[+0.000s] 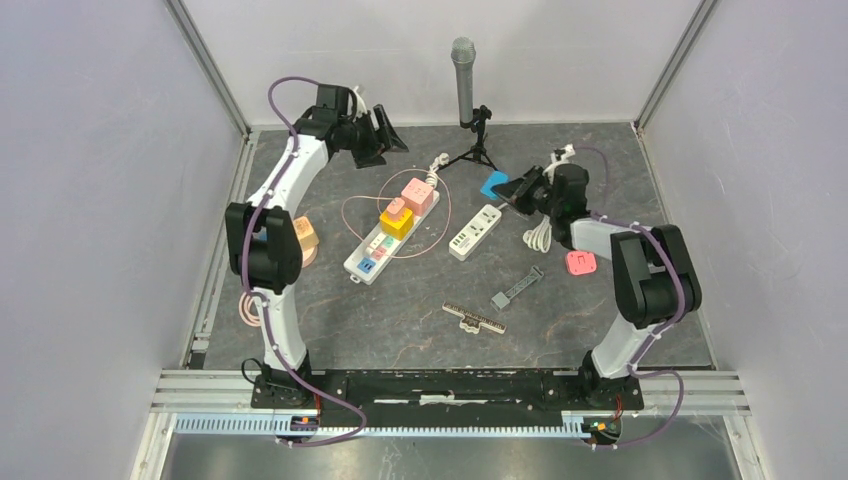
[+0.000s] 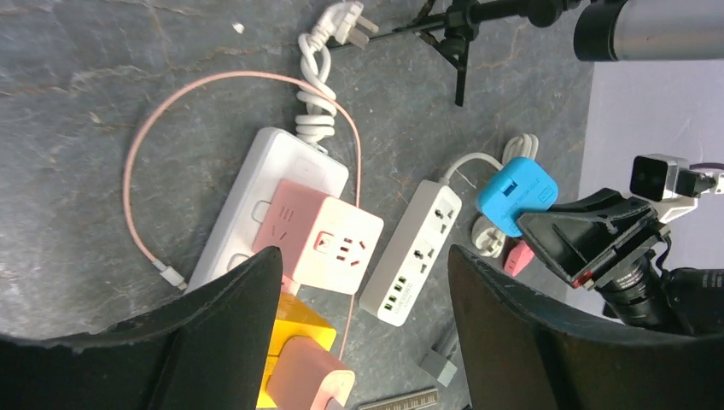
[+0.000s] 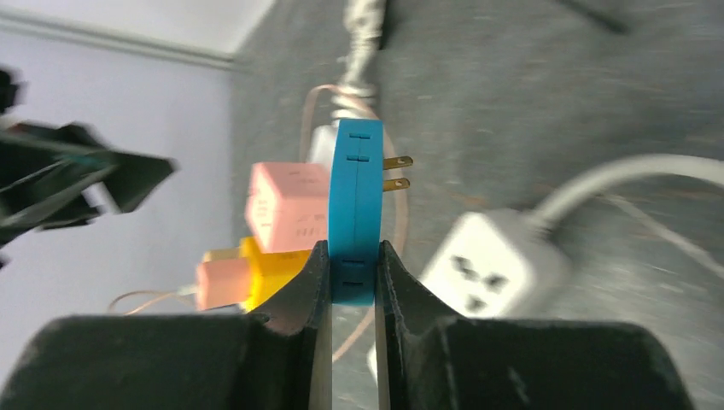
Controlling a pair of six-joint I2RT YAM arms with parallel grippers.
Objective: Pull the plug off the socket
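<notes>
The right gripper (image 3: 352, 256) is clamped flat on the blue plug (image 3: 354, 205), whose two prongs hang bare in the air, clear of the white power strip (image 3: 495, 273) beyond. The pull itself looks done; the next move calls for lowering the plug to the table (image 1: 400, 320) and letting go. Farther off, the left gripper (image 2: 363, 256) hovers spread wide, holding nothing.
</notes>
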